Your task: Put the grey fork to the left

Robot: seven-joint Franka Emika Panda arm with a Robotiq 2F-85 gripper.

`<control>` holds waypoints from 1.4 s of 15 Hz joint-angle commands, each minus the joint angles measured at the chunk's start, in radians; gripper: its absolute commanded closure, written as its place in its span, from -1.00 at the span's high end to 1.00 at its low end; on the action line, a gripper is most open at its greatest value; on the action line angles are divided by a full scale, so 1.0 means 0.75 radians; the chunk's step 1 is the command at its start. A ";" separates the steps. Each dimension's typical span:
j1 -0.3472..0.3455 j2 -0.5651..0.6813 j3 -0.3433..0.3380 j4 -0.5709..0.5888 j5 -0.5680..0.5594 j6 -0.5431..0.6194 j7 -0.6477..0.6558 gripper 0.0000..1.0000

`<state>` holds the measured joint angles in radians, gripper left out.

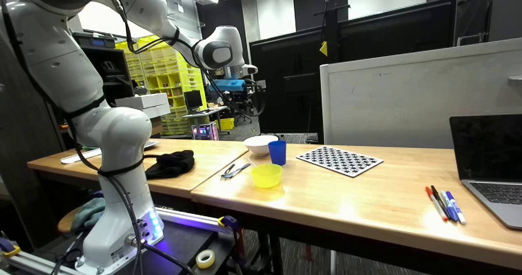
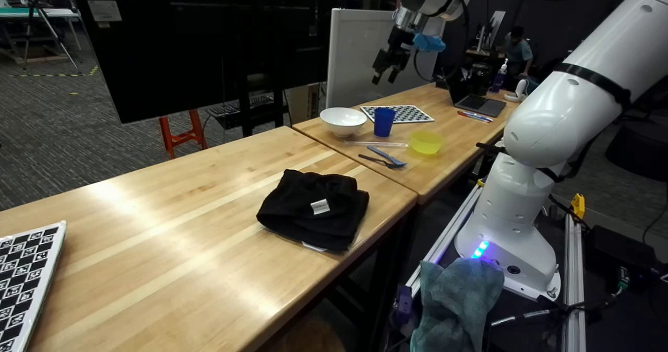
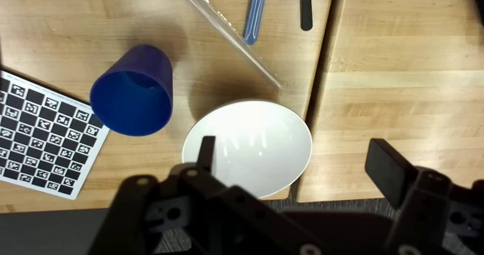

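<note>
Two slender forks lie side by side on the table, near the seam with the neighbouring table. One is blue-grey (image 2: pixel 382 153) and the other dark grey to black (image 2: pixel 374 159). I cannot tell for sure which is the grey fork. They also show in an exterior view, the blue-grey one (image 1: pixel 240 170) beside the dark one (image 1: pixel 228 169). In the wrist view only the blue-grey handle (image 3: pixel 256 14) and the dark handle (image 3: pixel 306 7) show at the top. My gripper (image 2: pixel 384 78) is open and empty, high above the table. In the wrist view its fingers (image 3: pixel 291 149) are wide apart above the white bowl.
A white bowl (image 2: pixel 343 121), blue cup (image 2: pixel 384 123), yellow bowl (image 2: pixel 426 142) and clear stick (image 2: pixel 374 144) stand or lie near the forks. A checkered board (image 2: pixel 412 114), pens (image 1: pixel 445 205) and laptop (image 1: pixel 495 189) are farther off. A black cloth (image 2: pixel 318 206) lies on the neighbouring table.
</note>
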<state>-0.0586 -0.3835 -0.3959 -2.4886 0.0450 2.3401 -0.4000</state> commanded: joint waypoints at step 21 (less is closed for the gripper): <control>-0.080 0.131 0.095 -0.223 0.240 0.065 0.177 1.00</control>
<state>-0.0952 -0.3184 -0.3281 -2.6590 0.1813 2.3860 -0.2790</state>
